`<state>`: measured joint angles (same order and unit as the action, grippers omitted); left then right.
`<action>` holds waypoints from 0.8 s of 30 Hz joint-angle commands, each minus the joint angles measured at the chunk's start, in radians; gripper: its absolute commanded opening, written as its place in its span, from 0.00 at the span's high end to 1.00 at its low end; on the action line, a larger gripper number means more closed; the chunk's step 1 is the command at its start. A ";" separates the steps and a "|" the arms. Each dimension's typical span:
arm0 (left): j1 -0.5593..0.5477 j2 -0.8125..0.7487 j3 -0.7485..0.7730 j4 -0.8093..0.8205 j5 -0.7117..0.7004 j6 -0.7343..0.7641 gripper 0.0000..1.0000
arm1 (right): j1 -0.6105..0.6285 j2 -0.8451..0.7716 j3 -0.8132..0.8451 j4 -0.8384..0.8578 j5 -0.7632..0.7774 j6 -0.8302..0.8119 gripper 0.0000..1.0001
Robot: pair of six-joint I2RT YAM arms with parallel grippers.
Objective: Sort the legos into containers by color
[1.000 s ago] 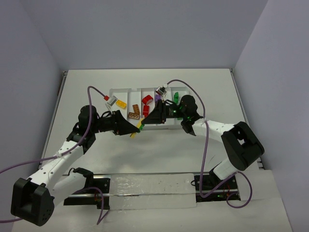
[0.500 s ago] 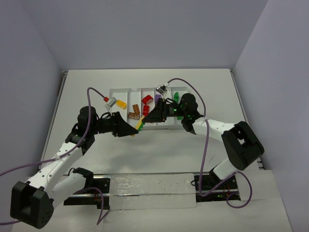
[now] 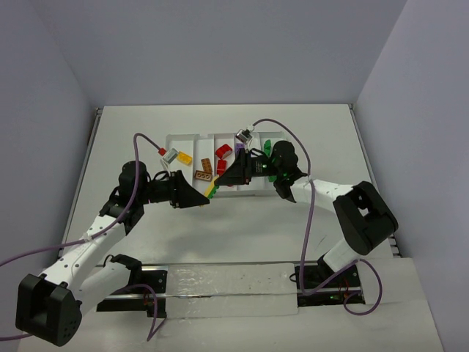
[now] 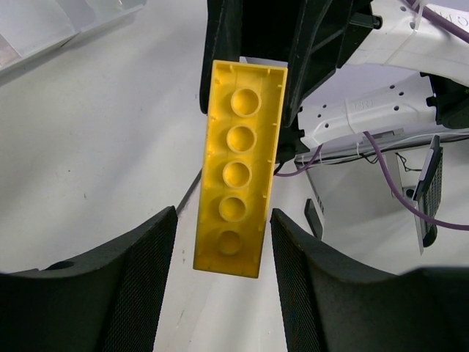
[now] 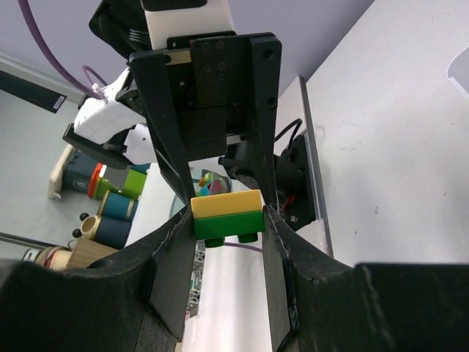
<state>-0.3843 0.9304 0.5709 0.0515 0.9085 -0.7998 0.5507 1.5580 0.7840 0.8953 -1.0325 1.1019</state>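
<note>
A yellow lego [image 4: 240,167] stuck on a green lego [image 5: 229,224] hangs in the air just in front of the white tray [image 3: 170,138]. My right gripper [image 5: 229,220] is shut on this pair, its pads pressing both sides of one end. My left gripper [image 4: 223,220] faces it from the other side. Its fingers [image 4: 139,279] flank the yellow brick's near end with a small gap on each side, so it is open. From above, the pair [image 3: 212,190] shows as a slanted yellow-green bar between both grippers. Yellow [image 3: 183,157], orange-brown [image 3: 204,170], red [image 3: 223,152], purple [image 3: 239,146] and green [image 3: 267,147] bricks lie in the tray.
The tray sits at the table's middle back, right behind both wrists. Purple cables [image 3: 308,220] loop from each arm down to the near edge. A metal rail [image 3: 220,282] runs along the near edge between the bases.
My left gripper's jaws have narrowed around the yellow brick and the left wrist has edged towards the right gripper. The right gripper keeps its hold, barely shifted.
</note>
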 commanded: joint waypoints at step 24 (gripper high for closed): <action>0.002 -0.050 0.048 -0.082 0.002 0.039 1.00 | -0.014 0.035 0.052 0.015 -0.018 -0.014 0.91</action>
<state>-0.3851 0.9029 0.5729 -0.0050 0.9198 -0.7684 0.5488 1.5849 0.7986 0.8936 -1.0437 1.1073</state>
